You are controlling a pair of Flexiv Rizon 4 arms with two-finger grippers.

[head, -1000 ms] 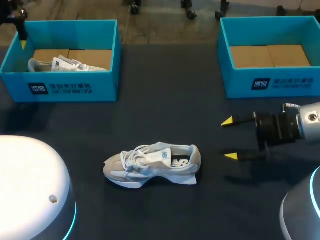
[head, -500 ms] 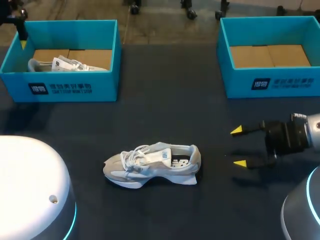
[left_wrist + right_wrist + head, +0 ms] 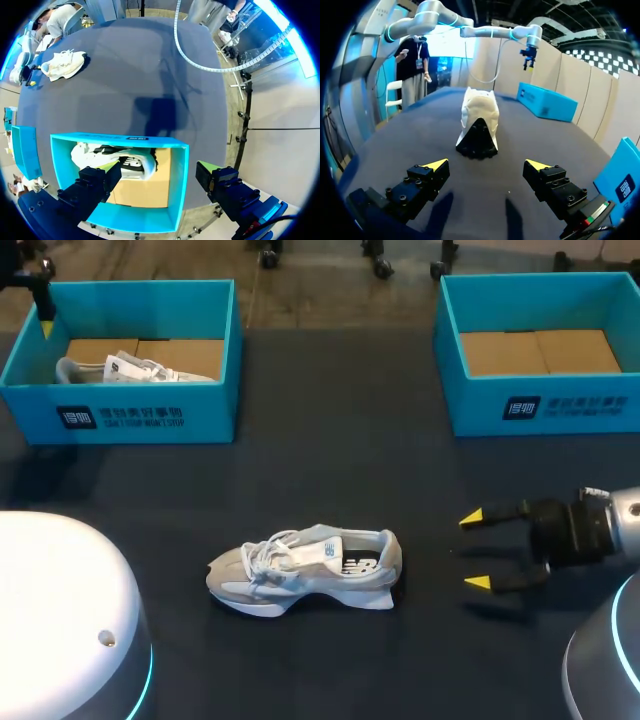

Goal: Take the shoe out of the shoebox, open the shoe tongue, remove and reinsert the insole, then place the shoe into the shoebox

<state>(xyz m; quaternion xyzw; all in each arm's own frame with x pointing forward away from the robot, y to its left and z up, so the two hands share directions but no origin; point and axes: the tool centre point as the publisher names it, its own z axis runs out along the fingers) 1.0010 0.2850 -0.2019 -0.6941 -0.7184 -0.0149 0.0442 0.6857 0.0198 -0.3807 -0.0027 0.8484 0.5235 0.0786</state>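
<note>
— What had changed over that last second?
— The right gripper (image 3: 475, 550) had drawn back toward its own side of the table (image 3: 330, 440) and a little nearer the front edge, so the gap to the grey sneaker (image 3: 305, 570) had widened. The sneaker had not shifted, and neither had the left gripper (image 3: 157, 167).
— How did the right claw stand?
— Its fingers were wide apart with nothing between them. It sat low over the dark tabletop, pointed at the sneaker's heel and well apart from it.
— And the sneaker?
— It stood upright on its sole near the middle of the table, toe toward the left arm's side and heel toward the right gripper. It was outside both boxes.
— The left claw?
— Its fingers were also spread and gripped nothing. It hung above the left shoebox (image 3: 140, 415) at the table's far left, where a second sneaker (image 3: 120, 368) lay on the box's cardboard bottom below it.
— The other box?
— The right shoebox (image 3: 540, 405) stood at the far right, its cardboard floor (image 3: 535, 352) in plain view.
</note>
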